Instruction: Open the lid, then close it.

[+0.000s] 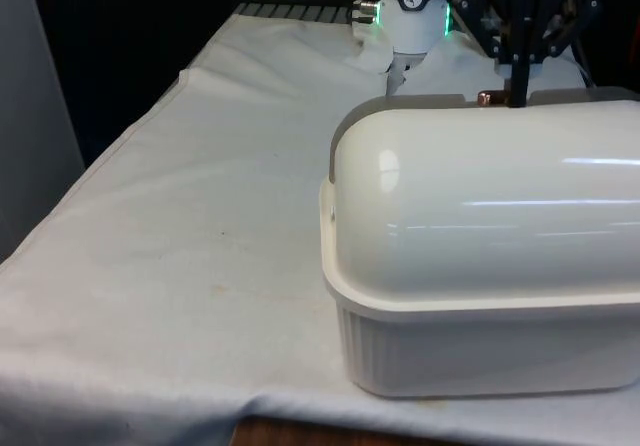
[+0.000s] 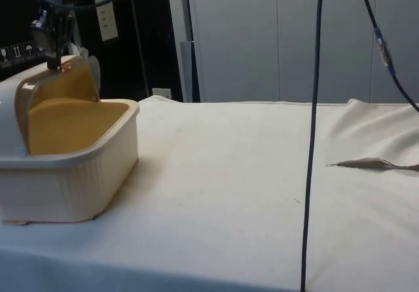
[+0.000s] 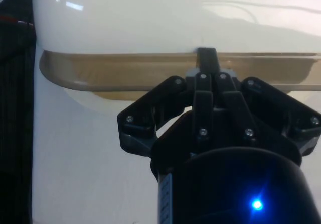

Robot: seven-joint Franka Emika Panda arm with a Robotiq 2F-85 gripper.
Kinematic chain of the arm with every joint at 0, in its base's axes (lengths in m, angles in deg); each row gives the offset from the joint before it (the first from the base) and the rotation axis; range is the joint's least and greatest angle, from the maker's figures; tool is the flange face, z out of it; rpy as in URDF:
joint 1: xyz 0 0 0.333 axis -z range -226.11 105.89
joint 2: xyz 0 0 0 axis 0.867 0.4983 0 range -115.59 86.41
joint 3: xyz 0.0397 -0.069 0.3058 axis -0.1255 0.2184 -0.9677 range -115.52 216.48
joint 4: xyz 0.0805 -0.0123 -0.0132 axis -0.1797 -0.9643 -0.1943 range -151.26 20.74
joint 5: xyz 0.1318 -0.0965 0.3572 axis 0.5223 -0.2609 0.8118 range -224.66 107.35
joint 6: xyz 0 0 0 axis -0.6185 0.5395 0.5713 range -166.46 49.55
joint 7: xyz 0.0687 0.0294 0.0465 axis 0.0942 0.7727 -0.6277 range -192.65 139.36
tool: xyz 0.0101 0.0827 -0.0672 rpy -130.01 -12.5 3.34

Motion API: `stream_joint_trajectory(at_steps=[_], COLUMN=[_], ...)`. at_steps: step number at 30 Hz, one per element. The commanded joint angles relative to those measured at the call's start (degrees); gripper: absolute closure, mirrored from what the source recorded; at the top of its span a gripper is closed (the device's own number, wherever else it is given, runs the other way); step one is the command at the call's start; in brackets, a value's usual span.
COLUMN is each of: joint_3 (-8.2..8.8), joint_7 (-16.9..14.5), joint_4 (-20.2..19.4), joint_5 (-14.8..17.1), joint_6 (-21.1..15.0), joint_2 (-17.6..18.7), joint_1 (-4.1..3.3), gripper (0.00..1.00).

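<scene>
- Clearly the gripper [image 1: 519,94] stands at the top rear of the bread box, its fingers pressed together into one narrow black tip that points straight down at the edge of the lid [image 1: 480,201].
- Seen from the wrist, that tip [image 3: 206,63] meets the lid's tan translucent rim [image 3: 120,73] at its middle, which I judge a sensible place to push or pull so that the lid turns evenly and does not twist.
- Whether the fingers pinch the small handle or only press beside it I cannot tell; in the front view a small coppery knob [image 1: 485,97] shows just beside the tip.
- From the side, the gripper [image 2: 55,55] holds the lid's edge [image 2: 62,86] high, so the lid is rolled back and the box's mouth stands open towards the table's free end.
- Outward from there, the cream ribbed base [image 2: 72,181] sits flat on the white cloth [image 2: 249,174], near the table's edge at the front view's right, turning its rounded back to that camera.
- By my reading the opening is done or nearly so, and the closing half remains: the edge must be brought forward and down to the base's front rim.
- A dark cable [image 2: 313,141] hangs well apart from the box, out of the way.
</scene>
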Motion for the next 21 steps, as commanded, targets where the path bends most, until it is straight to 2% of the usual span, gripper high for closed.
stream_joint_trajectory(at_steps=[1,2,7,12,13,14,21], joint_3=[-0.29,0.00,-0.29,-0.23,0.00,-0.23,0.00], joint_7=[-0.2,0.0,-0.2,-0.2,0.0,-0.1,0.0], joint_4=[-0.1,0.2,0.7,1.3,1.4,1.5,2.0], joint_5=[0.5,0.0,0.6,0.5,0.0,0.4,0.0], joint_6=[1.1,0.3,3.3,4.7,3.7,5.0,4.6], joint_2=[0.2,0.0,0.4,0.5,0.2,0.5,0.2], joint_1=[0.17,0.00,0.17,0.17,0.00,0.11,0.06], gripper=[1.00,1.00,1.00,1.00,1.00,1.00,1.00])
